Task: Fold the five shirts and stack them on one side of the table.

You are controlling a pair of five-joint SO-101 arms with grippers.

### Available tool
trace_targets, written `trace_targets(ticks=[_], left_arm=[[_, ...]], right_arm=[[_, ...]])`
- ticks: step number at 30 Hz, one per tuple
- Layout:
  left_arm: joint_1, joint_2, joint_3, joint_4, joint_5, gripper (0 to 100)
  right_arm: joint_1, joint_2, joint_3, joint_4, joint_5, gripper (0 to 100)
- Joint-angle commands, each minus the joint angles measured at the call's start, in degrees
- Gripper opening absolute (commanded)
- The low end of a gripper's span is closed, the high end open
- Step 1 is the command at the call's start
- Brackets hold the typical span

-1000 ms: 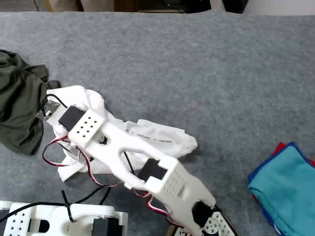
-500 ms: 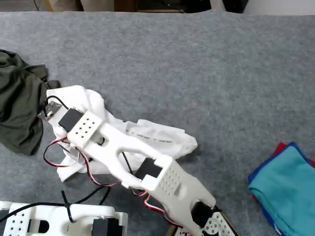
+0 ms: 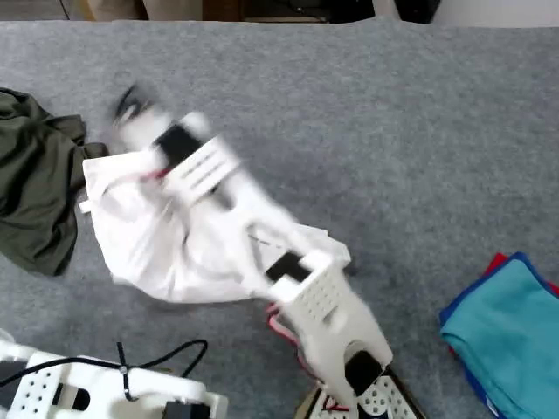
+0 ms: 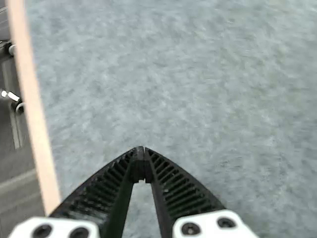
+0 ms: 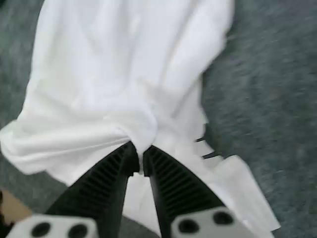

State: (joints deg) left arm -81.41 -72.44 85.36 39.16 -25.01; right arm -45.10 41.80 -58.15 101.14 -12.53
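A crumpled white shirt (image 3: 166,249) lies left of centre on the grey table (image 3: 393,131). My right gripper (image 5: 139,161) is shut on a bunched fold of the white shirt (image 5: 124,74), which hangs spread out below it. In the high view the right arm (image 3: 262,227) stretches across the shirt, and its blurred gripper (image 3: 135,122) is over the shirt's far-left edge. My left gripper (image 4: 140,166) is shut on nothing, low over bare grey cloth (image 4: 208,74) by the table's wooden edge (image 4: 29,109).
A dark green shirt (image 3: 35,183) lies heaped at the left edge, touching the white one. A folded stack with a teal shirt (image 3: 507,332) on top sits at the right edge. The far strip of the table is bare grey cloth. The left arm's base (image 3: 87,393) is at the near left.
The right arm has swung up and toward the far side with the shirt in its grip. The white shirt's near-left part has been drawn toward the far side.
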Motion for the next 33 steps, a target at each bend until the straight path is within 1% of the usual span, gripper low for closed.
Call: trace_targets(ticks=[1, 3, 5, 8, 12, 16, 19, 21, 23, 27, 29, 33], left_arm=[[7.2, -0.7, -0.4, -1.0, 0.0, 2], [12.0, -0.7, -0.7, -1.4, 0.2, 2], [17.4, -0.7, -0.8, -1.5, 2.1, 2], [25.1, -0.7, -2.0, -2.8, 7.7, 2], [37.5, -0.2, -3.9, -5.8, 15.2, 3], [49.8, -0.1, -6.0, -8.8, 22.3, 8], [56.0, 0.2, -8.8, -10.8, 25.4, 10], [58.4, 2.4, -12.0, -11.7, 25.8, 10], [59.3, 7.3, -16.7, -11.6, 25.8, 10], [59.3, 22.9, -29.2, -10.2, 25.9, 10], [59.9, 30.8, -36.9, -7.3, 25.9, 10], [64.1, 47.1, -52.7, -0.7, 25.9, 10]], right_arm=[[10.7, -3.3, -8.9, 1.2, 0.1, 0.5], [16.0, -3.9, -8.8, 1.2, 0.2, 0.5], [21.5, -4.1, -8.8, 1.1, 0.3, 0.5], [29.2, -4.1, -9.1, 0.8, 1.5, 0.5], [39.0, -3.3, -8.7, -1.6, 3.0, 0.5], [45.5, 0.3, -8.8, -3.0, 5.2, 0.5], [47.3, 5.2, -8.8, -4.0, 5.4, 0.5], [47.4, 9.0, -9.2, -5.0, 5.3, 0.5], [47.0, 12.0, -9.3, -5.6, 5.1, 0.5], [46.1, 15.9, -9.3, -6.6, 5.0, 0.5], [46.1, 17.3, -9.3, -7.9, 5.0, 0.5], [46.0, 19.4, -9.3, -10.7, 5.0, 0.5]])
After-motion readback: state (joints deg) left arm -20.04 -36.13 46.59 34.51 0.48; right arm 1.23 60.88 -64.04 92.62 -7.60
